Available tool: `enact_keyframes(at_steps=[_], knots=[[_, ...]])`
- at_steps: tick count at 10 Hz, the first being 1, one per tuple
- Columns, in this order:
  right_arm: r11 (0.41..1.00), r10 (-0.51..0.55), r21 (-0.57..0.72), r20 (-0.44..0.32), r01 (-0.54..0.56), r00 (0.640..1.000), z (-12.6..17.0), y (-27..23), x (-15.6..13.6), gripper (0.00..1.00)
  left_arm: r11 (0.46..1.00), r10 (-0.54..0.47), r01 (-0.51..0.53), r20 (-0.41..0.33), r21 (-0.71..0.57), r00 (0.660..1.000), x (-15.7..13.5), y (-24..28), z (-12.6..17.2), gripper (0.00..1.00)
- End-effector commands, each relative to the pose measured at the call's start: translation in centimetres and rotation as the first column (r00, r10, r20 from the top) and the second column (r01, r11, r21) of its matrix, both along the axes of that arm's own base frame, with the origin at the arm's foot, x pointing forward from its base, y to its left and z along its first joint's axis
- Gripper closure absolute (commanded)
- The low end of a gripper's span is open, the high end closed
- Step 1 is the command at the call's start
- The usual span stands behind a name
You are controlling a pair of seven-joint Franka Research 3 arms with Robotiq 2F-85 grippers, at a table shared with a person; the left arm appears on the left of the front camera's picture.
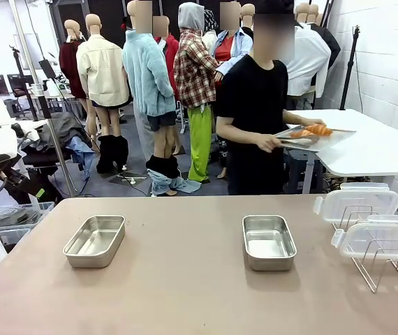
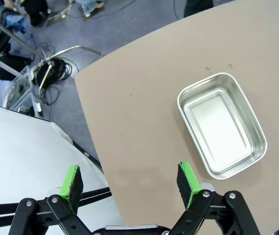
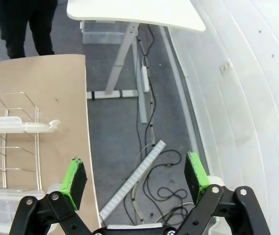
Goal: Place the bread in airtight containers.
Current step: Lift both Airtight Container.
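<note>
Two empty steel pans sit on the tan table: the left pan [image 1: 95, 240] [image 2: 221, 124] and the right pan [image 1: 268, 241]. Beyond the table's far edge a person holds a flat metal tray [image 1: 315, 139] with the golden-brown bread [image 1: 312, 130] on it. Two clear lids [image 1: 357, 203] [image 1: 379, 238] rest on a wire rack [image 1: 384, 269] [image 3: 16, 142] at the right. My left gripper [image 2: 131, 182] is open, hovering over the table's left edge beside the left pan. My right gripper [image 3: 137, 177] is open with nothing in it, above the floor past the table's right edge.
A white side table [image 1: 377, 146] [image 3: 134, 12] stands behind at the right. Cables [image 3: 154, 176] lie on the floor under my right gripper. Plastic bins [image 1: 17, 220] and clutter stand left of the table.
</note>
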State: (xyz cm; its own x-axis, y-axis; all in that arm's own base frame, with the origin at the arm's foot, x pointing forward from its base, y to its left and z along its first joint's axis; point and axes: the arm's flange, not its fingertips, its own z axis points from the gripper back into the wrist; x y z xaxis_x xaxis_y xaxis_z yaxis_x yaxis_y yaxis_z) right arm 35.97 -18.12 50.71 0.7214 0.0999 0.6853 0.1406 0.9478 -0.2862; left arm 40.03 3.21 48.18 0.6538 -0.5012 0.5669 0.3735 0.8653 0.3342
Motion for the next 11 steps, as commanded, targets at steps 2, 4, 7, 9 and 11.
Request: enact_keyframes(at_steps=[2,4,7,9,11], knots=[[1.000,-0.004,-0.006,-0.009,0.004,1.000,-0.29,0.20,0.14,0.00,1.000,0.006,-0.006,-0.007,0.007,1.000,-0.13,0.14,0.05,0.00],[1.000,-0.004,-0.006,-0.009,0.004,1.000,-0.29,0.20,0.14,0.00,1.000,0.006,-0.006,-0.007,0.007,1.000,-0.13,0.14,0.05,0.00],[1.000,-0.004,-0.006,-0.009,0.004,1.000,-0.29,0.20,0.14,0.00,1.000,0.006,-0.006,-0.007,0.007,1.000,-0.13,0.14,0.05,0.00],[1.000,-0.004,-0.006,-0.009,0.004,1.000,-0.29,0.20,0.14,0.00,1.000,0.006,-0.006,-0.007,0.007,1.000,-0.13,0.14,0.05,0.00],[1.000,-0.004,-0.006,-0.009,0.004,1.000,-0.29,0.20,0.14,0.00,1.000,0.006,-0.006,-0.007,0.007,1.000,-0.13,0.14,0.05,0.00]])
